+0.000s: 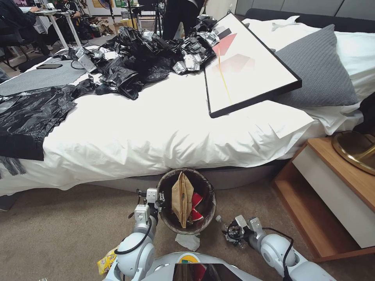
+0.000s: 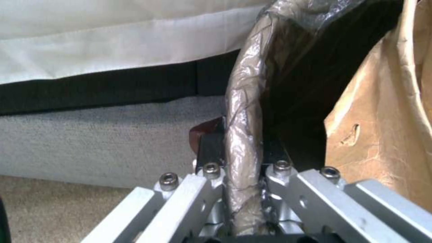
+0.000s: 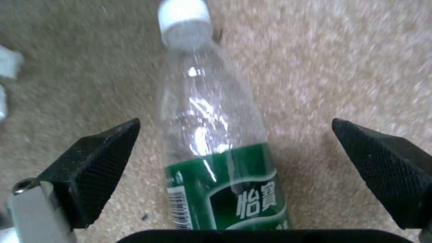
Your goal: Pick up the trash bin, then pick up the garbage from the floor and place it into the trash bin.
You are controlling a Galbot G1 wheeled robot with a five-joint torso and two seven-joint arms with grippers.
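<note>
The trash bin (image 1: 168,181) stands on the carpet at the foot of the bed, lined with a brown bag. A tan paper bag (image 1: 182,198) and a red carton (image 1: 196,206) stick up inside it. My left gripper (image 1: 157,197) is shut on the bin's rim (image 2: 243,111), one finger inside and one outside, beside the paper bag (image 2: 382,118). My right gripper (image 1: 233,231) hovers low over a clear bottle (image 3: 211,128) with a green label lying on the carpet; its black fingers (image 3: 99,155) stand wide open on either side of it, not touching. White tissue (image 1: 188,240) and a yellow wrapper (image 1: 106,260) lie on the floor.
The bed (image 1: 156,132) with white bedding fills the space ahead, carrying shiny black bags (image 1: 133,66) and a framed picture (image 1: 246,66). A wooden nightstand (image 1: 332,187) stands at the right with a gold object (image 1: 355,150) on top. Carpet lies open to the left.
</note>
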